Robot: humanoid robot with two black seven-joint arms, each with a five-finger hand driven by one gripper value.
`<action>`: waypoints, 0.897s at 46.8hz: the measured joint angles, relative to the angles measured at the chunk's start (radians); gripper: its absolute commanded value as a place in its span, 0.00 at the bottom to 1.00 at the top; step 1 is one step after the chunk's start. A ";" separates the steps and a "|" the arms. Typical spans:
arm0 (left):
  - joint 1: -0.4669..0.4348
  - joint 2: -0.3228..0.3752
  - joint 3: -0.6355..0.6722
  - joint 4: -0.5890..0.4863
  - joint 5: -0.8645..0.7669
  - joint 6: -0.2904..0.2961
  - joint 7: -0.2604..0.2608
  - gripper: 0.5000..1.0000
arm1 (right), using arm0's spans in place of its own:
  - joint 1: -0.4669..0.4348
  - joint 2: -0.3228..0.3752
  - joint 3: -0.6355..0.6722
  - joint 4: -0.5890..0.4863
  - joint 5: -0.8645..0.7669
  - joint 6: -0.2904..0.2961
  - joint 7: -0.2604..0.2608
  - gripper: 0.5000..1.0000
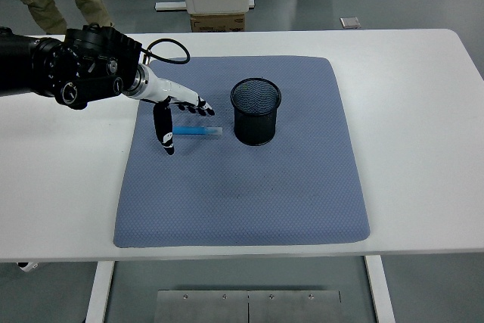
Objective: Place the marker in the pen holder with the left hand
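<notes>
Blue marker [198, 131], one holder [255, 111], one hand [175, 108]

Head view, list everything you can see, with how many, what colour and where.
Marker: one, blue with a pale end, lying flat on the mat, left of the pen holder.
Pen holder: one, black mesh, upright on the mat, behind its centre.
Mat: one, blue-grey, spread over the middle of the table.
Table: one, white.
Cardboard box: one, brown, on the floor beyond the table.
People: legs and shoes at the picture's top edge.
Left hand: one, black and white, fingers spread, over the marker's left end, holding nothing.
Right hand: not in view.
</notes>
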 measured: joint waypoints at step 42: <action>0.007 -0.028 -0.002 0.012 0.004 -0.007 0.031 0.46 | 0.000 0.000 0.000 0.000 0.000 0.000 0.000 1.00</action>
